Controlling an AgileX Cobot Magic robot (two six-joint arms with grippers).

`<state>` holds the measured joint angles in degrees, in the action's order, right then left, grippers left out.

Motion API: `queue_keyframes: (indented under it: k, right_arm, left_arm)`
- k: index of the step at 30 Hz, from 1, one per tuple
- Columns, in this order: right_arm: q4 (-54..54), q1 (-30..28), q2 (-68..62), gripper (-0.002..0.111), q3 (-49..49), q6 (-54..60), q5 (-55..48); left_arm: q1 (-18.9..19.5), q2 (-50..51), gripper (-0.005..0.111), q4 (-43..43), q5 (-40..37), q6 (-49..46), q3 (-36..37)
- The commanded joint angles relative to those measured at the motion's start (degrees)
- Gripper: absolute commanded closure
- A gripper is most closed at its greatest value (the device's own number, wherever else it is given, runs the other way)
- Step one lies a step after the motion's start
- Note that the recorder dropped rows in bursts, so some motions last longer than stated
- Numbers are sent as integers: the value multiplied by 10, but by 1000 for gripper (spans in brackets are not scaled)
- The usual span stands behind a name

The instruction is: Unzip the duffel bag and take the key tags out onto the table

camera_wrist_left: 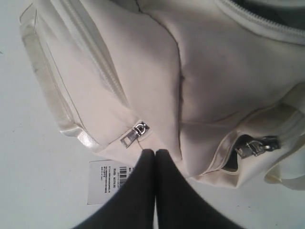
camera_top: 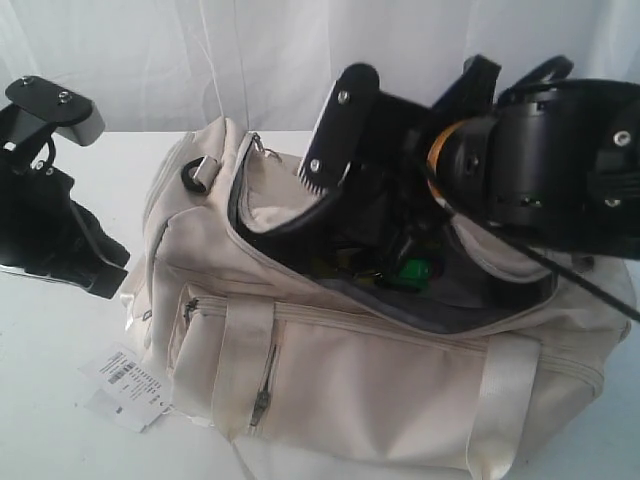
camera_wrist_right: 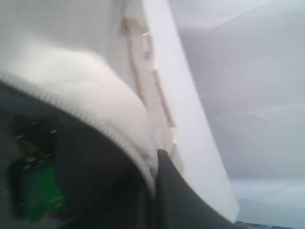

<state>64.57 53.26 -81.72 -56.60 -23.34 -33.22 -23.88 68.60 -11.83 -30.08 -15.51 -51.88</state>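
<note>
Zipper teeth on the open mouth of the duffel bag run straight into the tip of the right gripper. Its fingers are pressed together with no gap showing, and I cannot tell whether a fold of the rim is pinched between them. The key tags lie down on the dark lining, below and to one side of that gripper and apart from its fingertips. A green one shows plainly; the rest are blurred. The left gripper is also fully closed and holds nothing. It sits outside the bag, off its end, over the table. Just ahead of its tip is a metal zipper pull on a side pocket, near but not touched. Just beside its fingers a white barcode label lies flat on the table.
</note>
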Motion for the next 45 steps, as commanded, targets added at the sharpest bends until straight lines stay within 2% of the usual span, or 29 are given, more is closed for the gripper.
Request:
queue_keyframes:
  k: [1, 6, 12, 16, 18, 20, 22, 24, 25, 30, 36, 41, 45]
  right_arm:
    - [146, -57, -38, 108, -58, -132, 32]
    - [160, -120, -119, 108, -156, -146, 112]
    - [160, -182, -262, 108, -297, -161, 128]
    - [139, -202, -345, 105, -375, -166, 104]
    - [125, -203, -367, 96, -397, -165, 66]
    - [119, -203, -381, 81, -409, -158, 35]
    - [119, -203, -388, 60, -415, -157, 13]
    - [120, -203, -388, 43, -419, -157, -10]
    - [121, -203, -387, 39, -425, -157, -32]
    - [123, -203, -375, 39, -456, -159, -148]
    - [99, -202, -341, 49, -457, -125, -217]
    - [-33, -202, -324, 62, -457, 19, -215]
    - [-163, -202, -324, 63, -457, 135, -218]
  left_arm:
    - [-2, -6, 107, -13, -9, 6, 4]
    - [-2, -6, 107, -34, -11, 3, 4]
    - [-2, -6, 107, -36, -11, 1, 4]
    - [-2, -6, 107, -36, -11, 1, 4]
    - [-2, -6, 107, -36, -11, 1, 4]
    - [-2, -6, 107, -36, -12, 2, 4]
    - [-2, -6, 107, -40, -13, 2, 4]
    - [-2, -6, 107, -40, -13, 2, 4]
    - [-2, -6, 107, -40, -13, 2, 4]
    - [-2, -6, 107, -42, -16, 1, 4]
    - [-2, -6, 107, -43, -19, 1, 4]
    - [-2, -6, 107, -45, -46, -10, -11]
    - [-2, -6, 107, -45, -60, -12, -16]
